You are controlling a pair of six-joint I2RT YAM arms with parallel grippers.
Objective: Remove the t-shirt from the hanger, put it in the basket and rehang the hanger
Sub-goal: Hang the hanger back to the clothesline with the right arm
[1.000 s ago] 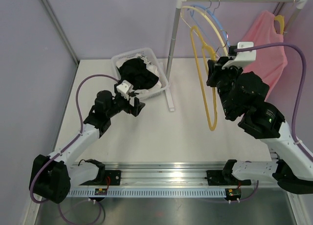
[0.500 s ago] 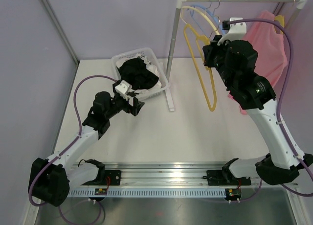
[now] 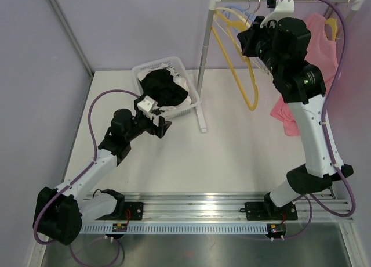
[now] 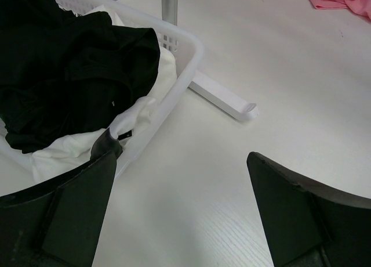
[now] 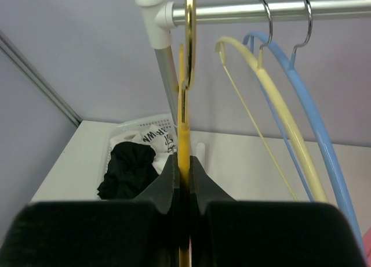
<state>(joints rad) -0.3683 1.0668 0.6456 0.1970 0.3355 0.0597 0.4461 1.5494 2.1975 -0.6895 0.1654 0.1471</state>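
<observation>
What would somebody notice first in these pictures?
The right gripper, high up, pinching a yellow hanger at the metal rail. Then the pink t-shirt hanging at the rail's right end, and the white basket of black and white clothes at the table's back left.

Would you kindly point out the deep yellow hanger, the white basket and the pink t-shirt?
deep yellow hanger (image 5: 184, 127): right wrist view, neck below the hook.
white basket (image 4: 181, 81): left wrist view, side wall.
pink t-shirt (image 3: 284, 116): top view, lower hem.
</observation>
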